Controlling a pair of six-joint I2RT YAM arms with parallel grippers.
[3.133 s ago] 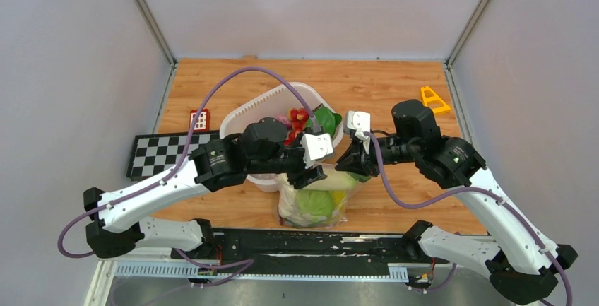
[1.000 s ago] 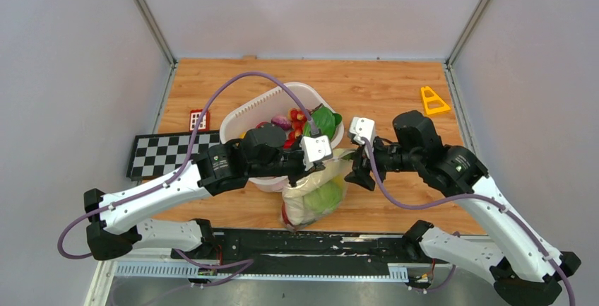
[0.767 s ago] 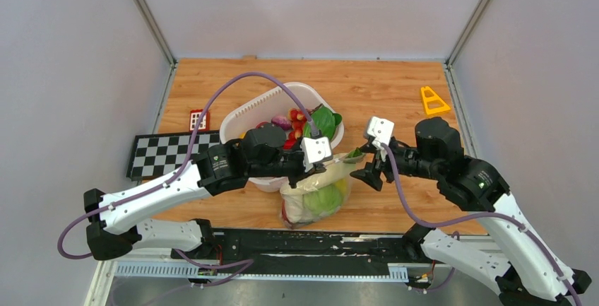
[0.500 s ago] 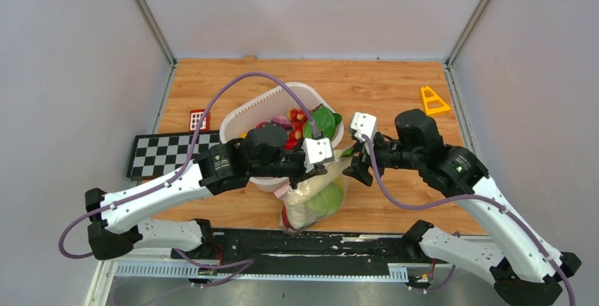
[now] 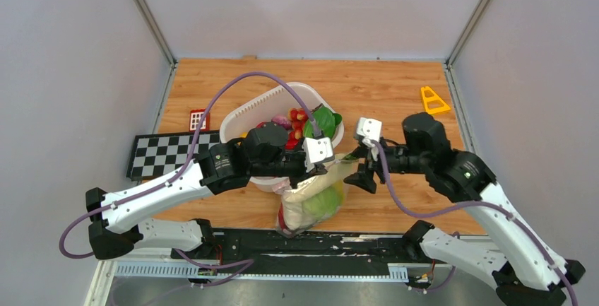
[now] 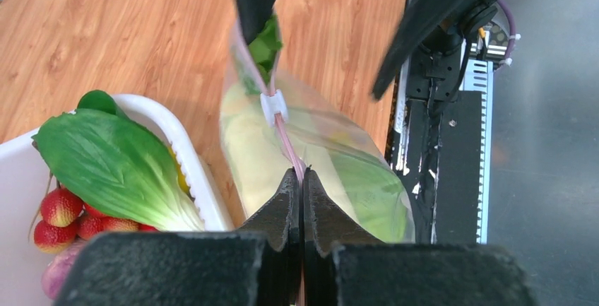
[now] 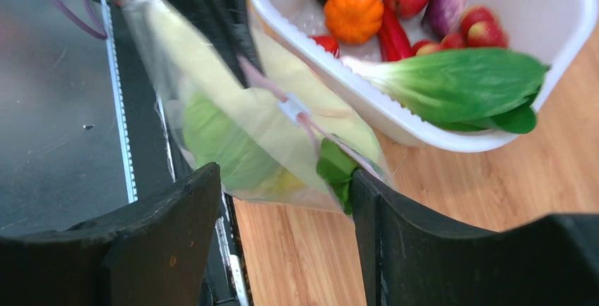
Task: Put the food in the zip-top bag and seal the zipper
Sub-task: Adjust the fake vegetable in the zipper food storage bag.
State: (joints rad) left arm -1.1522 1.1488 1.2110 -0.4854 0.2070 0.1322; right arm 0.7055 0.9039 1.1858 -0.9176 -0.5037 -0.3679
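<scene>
The zip-top bag [image 5: 316, 198] hangs tilted by the table's front edge, with a white radish, green cabbage and yellow pieces inside. My left gripper [image 5: 318, 169] is shut on the pink zipper [image 6: 282, 133], just below its white slider [image 6: 272, 105]. My right gripper [image 5: 360, 169] stands open at the bag's far end. One of its fingers [image 7: 392, 214] is next to the corner, where a green leaf [image 7: 335, 169] pokes out. More food lies in the white tub [image 5: 239, 117]: a leafy green [image 7: 459, 83], strawberries [image 5: 297, 116] and an orange pumpkin [image 7: 353, 10].
A checkerboard mat [image 5: 161, 153] and a small red piece [image 5: 200, 119] lie left of the tub. An orange triangle [image 5: 431, 99] sits at the back right. The black base rail [image 5: 318, 244] runs under the bag's lower end.
My right gripper drew back to the right, came in again, and its jaws spread wider. The bag now hangs from the left gripper alone, tilted lower toward the front edge.
</scene>
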